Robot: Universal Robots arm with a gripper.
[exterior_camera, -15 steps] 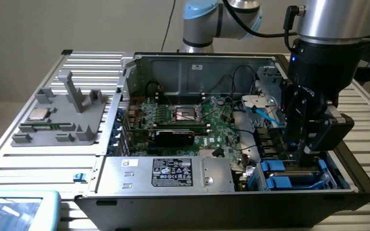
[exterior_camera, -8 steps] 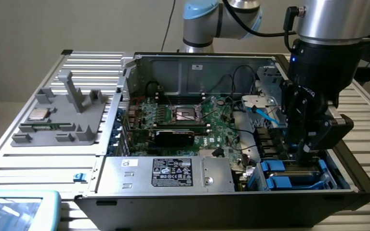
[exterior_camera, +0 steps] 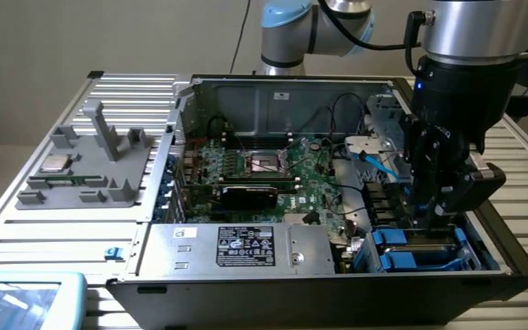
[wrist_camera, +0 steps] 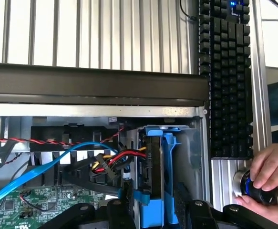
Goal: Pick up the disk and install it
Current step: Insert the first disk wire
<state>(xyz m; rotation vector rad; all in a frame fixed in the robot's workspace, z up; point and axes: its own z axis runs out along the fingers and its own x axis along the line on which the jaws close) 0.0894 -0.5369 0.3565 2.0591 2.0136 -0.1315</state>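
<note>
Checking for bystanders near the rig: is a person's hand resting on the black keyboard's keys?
No. In the wrist view the person's hand grips a round knob beside the keyboard, not its keys.

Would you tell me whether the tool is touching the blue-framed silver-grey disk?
Cannot tell: in the wrist view the tool overlaps the blue-framed disk, hiding any contact or gap.

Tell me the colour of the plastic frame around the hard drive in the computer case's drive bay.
Bright blue frame, clearest in the wrist view.
</note>
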